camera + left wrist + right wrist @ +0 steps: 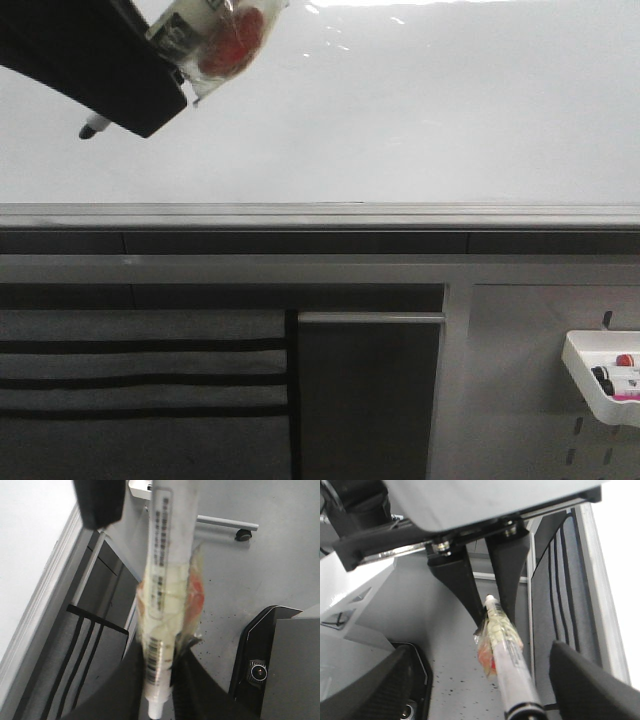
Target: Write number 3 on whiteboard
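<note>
Marker (200, 35) tilted, tip down-left

Lit unevenly and softly from above. Glare along the top edge of the whiteboard (420, 110) in the front view, fading to dull grey lower down. Dim below the rail, with dark bands across the lower left. Blurred at upper left on the marker (200, 35). In the left wrist view, soft focus on the marker (165, 595), sharper floor behind. In the right wrist view, blown-out white at right, fuzzy dark shapes along the bottom.
</note>
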Action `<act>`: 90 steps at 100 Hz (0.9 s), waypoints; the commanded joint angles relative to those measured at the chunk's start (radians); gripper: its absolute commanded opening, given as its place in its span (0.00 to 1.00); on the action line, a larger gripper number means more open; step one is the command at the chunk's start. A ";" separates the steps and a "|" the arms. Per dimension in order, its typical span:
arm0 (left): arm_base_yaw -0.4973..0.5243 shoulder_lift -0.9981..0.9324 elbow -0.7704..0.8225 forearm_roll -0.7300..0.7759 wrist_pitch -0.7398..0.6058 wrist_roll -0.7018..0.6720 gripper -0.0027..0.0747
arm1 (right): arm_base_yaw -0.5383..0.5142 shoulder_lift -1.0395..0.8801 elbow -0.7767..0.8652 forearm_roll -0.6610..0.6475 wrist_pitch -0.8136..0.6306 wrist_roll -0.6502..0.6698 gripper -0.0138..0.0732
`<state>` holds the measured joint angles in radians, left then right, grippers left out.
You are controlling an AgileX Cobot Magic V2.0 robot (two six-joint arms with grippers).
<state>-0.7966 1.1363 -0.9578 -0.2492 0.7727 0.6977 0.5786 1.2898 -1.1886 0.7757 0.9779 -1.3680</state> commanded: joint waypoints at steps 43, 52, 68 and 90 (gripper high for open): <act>-0.008 -0.024 -0.035 -0.015 -0.053 0.014 0.01 | 0.000 -0.003 -0.035 0.077 -0.079 -0.085 0.48; -0.008 -0.024 -0.035 -0.015 -0.053 0.014 0.01 | 0.000 -0.003 -0.035 0.077 -0.079 -0.085 0.48; -0.008 -0.024 -0.039 -0.012 -0.053 0.014 0.01 | 0.000 0.003 -0.035 0.077 -0.068 -0.085 0.48; -0.008 -0.024 -0.043 -0.012 -0.053 0.014 0.01 | 0.000 0.006 -0.035 0.069 -0.072 -0.085 0.48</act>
<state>-0.7966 1.1363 -0.9666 -0.2435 0.7690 0.7130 0.5786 1.3181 -1.1886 0.8014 0.9291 -1.4417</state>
